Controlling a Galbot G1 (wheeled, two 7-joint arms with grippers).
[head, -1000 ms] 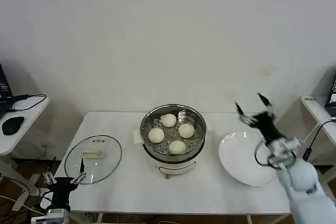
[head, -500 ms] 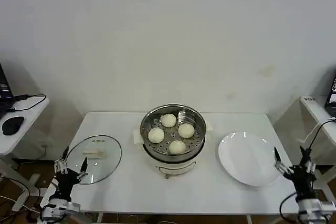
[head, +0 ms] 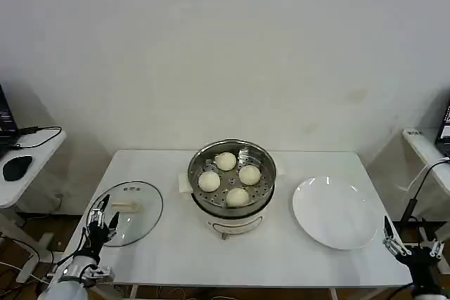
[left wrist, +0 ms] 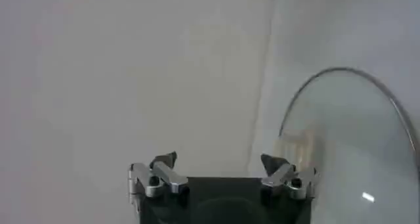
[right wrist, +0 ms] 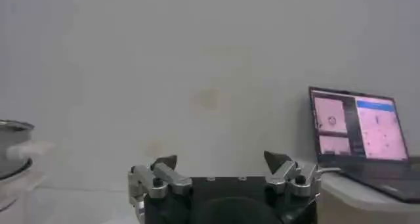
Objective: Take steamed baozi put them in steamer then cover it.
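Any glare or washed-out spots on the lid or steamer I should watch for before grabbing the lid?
Head view: the cover is transparent, table showing through, rim and handle readable; small highlights on the steamer rim and the white plate. Left wrist view: the cover carries one small bright glint, its pale handle looking faint; left gripper open beside it.

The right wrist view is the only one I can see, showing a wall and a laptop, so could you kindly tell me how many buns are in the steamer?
Observer: Four buns sit on the tray inside the steamer.
Operator: Thank you. Is the lid on it?
Observer: No, the lid lies flat on the table, on the steamer's left.
Operator: Which arm is nearer the lid?
Observer: The left gripper, open, is at the lid's near edge; the right gripper, open, is raised above the table's right corner beyond the plate.
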